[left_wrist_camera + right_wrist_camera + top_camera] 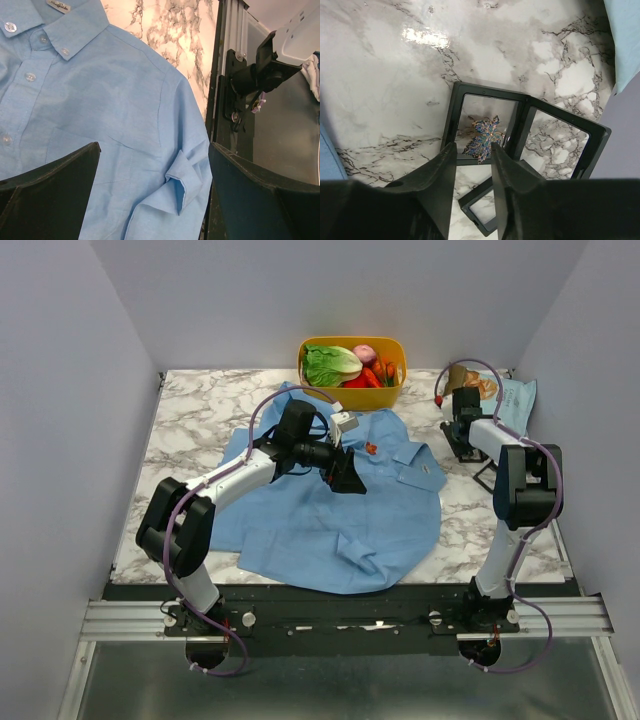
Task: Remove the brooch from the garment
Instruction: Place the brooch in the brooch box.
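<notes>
The brooch (482, 139), a tiny leaf-shaped piece with blue stones and gold-tan edges, lies inside an open black display case (490, 92) on the marble in the right wrist view. My right gripper (473, 146) hovers just over it with its jaws parted and nothing gripped between them. In the top view this gripper (464, 443) is at the far right of the table, away from the garment (330, 510), a light-blue shirt spread flat. My left gripper (345, 472) (154, 145) stands wide open above the shirt's chest and folded sleeve (187, 175).
A small red-orange ornament (371, 448) sits on the shirt near the collar. A yellow basket (398, 350) of vegetables stands at the back. A pale blue bag (512, 400) lies at the back right. A smaller black frame (480, 210) lies under my right fingers.
</notes>
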{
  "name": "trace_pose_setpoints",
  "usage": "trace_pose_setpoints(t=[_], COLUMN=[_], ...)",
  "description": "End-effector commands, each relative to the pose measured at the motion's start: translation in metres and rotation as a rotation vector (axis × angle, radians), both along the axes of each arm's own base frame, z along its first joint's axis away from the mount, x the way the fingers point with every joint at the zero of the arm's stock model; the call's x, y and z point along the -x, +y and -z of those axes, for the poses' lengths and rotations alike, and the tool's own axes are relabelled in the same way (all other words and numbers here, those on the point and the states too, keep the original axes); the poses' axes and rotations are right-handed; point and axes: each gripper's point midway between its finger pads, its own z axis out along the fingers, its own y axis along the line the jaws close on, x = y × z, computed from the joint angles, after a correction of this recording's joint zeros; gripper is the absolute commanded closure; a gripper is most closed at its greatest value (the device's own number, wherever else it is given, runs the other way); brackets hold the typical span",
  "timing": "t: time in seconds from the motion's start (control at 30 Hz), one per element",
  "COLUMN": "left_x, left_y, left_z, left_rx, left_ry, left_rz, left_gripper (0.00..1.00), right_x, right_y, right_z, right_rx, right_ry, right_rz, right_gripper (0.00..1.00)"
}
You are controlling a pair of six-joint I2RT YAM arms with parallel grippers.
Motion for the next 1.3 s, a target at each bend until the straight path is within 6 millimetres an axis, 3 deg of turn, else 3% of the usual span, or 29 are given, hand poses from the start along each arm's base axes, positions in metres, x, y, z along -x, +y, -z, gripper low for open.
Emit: trace_pose_setpoints(t=[0.0, 0.17, 0.3, 0.47, 0.6, 0.7, 0.77, 0.9, 0.93, 1.0, 1.27], left_x=[-0.004, -0.004, -0.004, -0.005, -0.01, -0.033, -0.051, -0.073, -0.078, -0.089, -0.11], left_y=[-0.003, -0.003, -0.004, -0.003, -0.002, 0.003, 0.01, 0.022, 0.024, 0.028, 0.026], left_z=[-0.011, -0.011, -0.011, -0.007, -0.003, 0.005, 0.007, 0.012, 0.011, 0.02, 0.039], left_rx=[0.034, 0.035, 0.033, 0.024, 0.004, -0.087, -0.155, -0.237, -0.261, -0.314, -0.408], left_ry=[-0.016, -0.016, -0.017, -0.014, -0.026, -0.076, -0.126, -0.203, -0.209, -0.222, -0.241], left_rz=[0.021, 0.021, 0.021, 0.018, -0.005, -0.116, -0.196, -0.293, -0.307, -0.332, -0.311], left_gripper=[0.01, 0.01, 0.01, 0.01, 0.01, 0.01, 0.01, 0.01, 0.01, 0.01, 0.01], right_x=[-0.004, -0.007, -0.005, 0.005, 0.012, 0.014, 0.007, -0.003, -0.004, -0.013, -0.034], right_y=[0.008, 0.019, 0.041, 0.098, 0.132, 0.151, 0.16, 0.169, 0.17, 0.171, 0.185], right_z=[-0.001, -0.02, -0.044, -0.079, -0.079, -0.073, -0.08, -0.077, -0.066, -0.071, -0.051], right_rx=[-0.035, -0.093, -0.187, -0.381, -0.46, -0.539, -0.598, -0.639, -0.647, -0.654, -0.665], right_ry=[0.009, -0.043, -0.076, -0.132, -0.11, -0.066, -0.069, -0.021, 0.009, 0.01, 0.065], right_rz=[-0.023, -0.056, -0.133, -0.321, -0.389, -0.383, -0.357, -0.323, -0.311, -0.282, -0.246], right_gripper=[0.55, 0.5, 0.48, 0.48, 0.48, 0.48, 0.48, 0.48, 0.48, 0.48, 0.44])
